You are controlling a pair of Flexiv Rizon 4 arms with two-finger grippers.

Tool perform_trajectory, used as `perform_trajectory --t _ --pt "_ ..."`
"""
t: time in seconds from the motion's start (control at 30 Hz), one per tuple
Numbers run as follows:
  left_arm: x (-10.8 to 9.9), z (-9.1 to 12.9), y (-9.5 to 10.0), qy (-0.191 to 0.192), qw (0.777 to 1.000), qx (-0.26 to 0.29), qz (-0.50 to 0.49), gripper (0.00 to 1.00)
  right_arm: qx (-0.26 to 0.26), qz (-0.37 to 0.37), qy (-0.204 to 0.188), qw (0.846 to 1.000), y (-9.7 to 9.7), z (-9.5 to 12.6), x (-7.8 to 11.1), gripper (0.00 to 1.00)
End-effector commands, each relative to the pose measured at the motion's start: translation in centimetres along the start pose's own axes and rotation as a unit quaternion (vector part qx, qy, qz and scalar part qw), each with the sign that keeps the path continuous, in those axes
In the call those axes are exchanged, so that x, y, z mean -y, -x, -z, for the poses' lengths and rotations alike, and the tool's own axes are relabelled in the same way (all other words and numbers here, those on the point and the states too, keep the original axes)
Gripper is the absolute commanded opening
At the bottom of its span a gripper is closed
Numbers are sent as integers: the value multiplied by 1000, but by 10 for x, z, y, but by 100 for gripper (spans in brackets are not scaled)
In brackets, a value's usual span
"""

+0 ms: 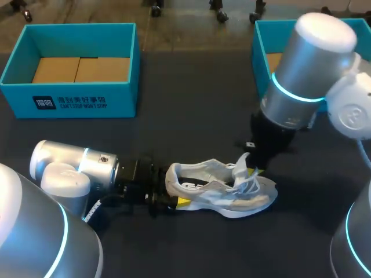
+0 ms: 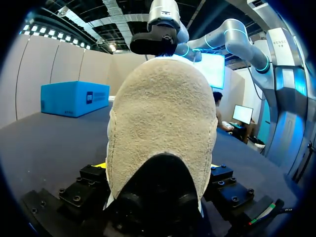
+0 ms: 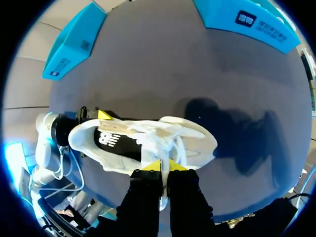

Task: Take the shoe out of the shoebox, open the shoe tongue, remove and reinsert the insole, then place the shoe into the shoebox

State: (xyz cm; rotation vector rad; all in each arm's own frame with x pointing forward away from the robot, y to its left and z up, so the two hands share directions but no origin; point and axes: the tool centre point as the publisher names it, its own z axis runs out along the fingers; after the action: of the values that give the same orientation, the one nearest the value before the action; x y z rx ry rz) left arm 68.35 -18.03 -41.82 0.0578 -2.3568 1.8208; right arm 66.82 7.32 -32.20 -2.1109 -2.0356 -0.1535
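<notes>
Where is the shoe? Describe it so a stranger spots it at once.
On the dark table, look nearer than the blue left box and right box. The shoe lies there, gripped by the left fingers and right fingers. It alone is white and laced.

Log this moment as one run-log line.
shoe: white mesh sneaker on dark table | left tool: shut on heel | right tool: shut on raised tongue | black insole: in shoe

Left claw (image 1: 173,186), right claw (image 3: 165,168) clenched
</notes>
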Motion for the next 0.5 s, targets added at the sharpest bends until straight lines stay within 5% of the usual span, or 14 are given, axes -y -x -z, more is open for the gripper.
perform_trajectory --t 0.03,0.5 --pt "0 0 0 1 1000 0 0 0 -96 -4 0 995 19 -4 6 0" --pt "0 0 0 1 1000 0 0 0 -142 5 30 989 38 -39 15 0"
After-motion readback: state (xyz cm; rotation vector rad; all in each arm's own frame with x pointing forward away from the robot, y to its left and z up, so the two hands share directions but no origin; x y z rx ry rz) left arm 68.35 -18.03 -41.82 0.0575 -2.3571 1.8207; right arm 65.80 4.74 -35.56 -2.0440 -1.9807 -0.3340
